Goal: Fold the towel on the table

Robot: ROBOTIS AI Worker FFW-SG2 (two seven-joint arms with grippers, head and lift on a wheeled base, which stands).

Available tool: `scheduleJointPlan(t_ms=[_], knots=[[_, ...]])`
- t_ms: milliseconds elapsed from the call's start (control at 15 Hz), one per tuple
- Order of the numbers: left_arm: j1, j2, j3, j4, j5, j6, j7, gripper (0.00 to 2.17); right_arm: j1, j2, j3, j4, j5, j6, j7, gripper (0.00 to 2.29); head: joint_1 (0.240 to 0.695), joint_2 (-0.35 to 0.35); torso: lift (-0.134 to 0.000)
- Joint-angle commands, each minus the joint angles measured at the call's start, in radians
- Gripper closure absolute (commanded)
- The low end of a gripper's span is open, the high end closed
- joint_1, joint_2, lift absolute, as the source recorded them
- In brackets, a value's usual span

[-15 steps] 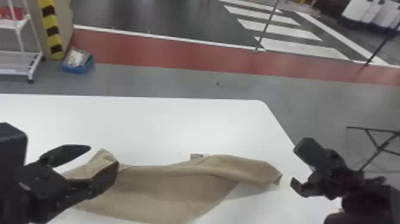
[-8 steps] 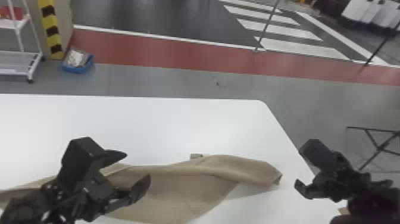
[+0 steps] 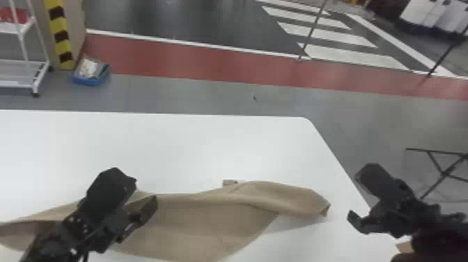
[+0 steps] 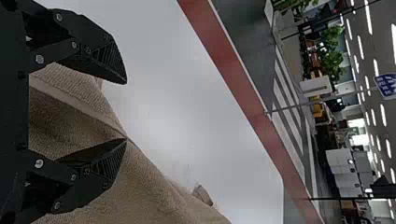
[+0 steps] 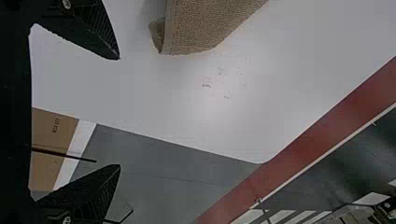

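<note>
across the table [image 3: 104, 139] the towel [image 3: 209, 223] sprawls rumpled, one end near the right edge; and the left gripper [image 4: 126, 111] has swung inward above it, spread and empty! right gripper [image 5: 119, 112] gapes too: a grasp looks due.

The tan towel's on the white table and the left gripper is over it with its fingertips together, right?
Not quite: the left wrist view shows the left gripper with its fingertips well apart. It is over the tan towel on the white table.
</note>
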State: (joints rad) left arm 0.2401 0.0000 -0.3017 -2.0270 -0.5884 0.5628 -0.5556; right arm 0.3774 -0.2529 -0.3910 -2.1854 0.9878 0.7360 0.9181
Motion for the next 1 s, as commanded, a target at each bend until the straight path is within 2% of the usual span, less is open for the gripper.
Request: scheduleJointPlan(t_ms=[0,267,400,600,800,933], knots=[[0.005,-0.003,0.01,0.001,-0.036,0.001,-0.001,0.59,0.0,0.004,0.0,0.001,0.0,-0.003,0.001,0.05,0.695,-0.35,-0.124],[0.05,-0.003,0.039,-0.064,-0.034,0.004,-0.029,0.63,0.0,0.007,-0.002,-0.001,0.0,-0.003,0.001,0.05,0.695,-0.35,-0.124],[0.079,-0.003,0.036,-0.108,-0.034,0.032,-0.072,0.62,0.0,0.009,-0.005,0.001,-0.001,-0.007,-0.001,0.05,0.695,-0.35,-0.124],[0.073,-0.003,0.021,-0.094,-0.053,0.047,-0.098,0.62,-0.002,0.018,-0.003,0.001,-0.003,-0.013,0.001,0.05,0.695,-0.35,-0.124],[0.041,-0.003,-0.005,-0.027,-0.054,0.026,-0.027,0.62,0.0,0.021,-0.005,0.001,-0.003,-0.013,0.001,0.05,0.695,-0.35,-0.124],[0.01,-0.003,-0.014,0.021,-0.065,0.022,0.054,0.63,0.006,0.026,-0.008,-0.002,-0.003,-0.016,0.002,0.05,0.695,-0.35,-0.124]])
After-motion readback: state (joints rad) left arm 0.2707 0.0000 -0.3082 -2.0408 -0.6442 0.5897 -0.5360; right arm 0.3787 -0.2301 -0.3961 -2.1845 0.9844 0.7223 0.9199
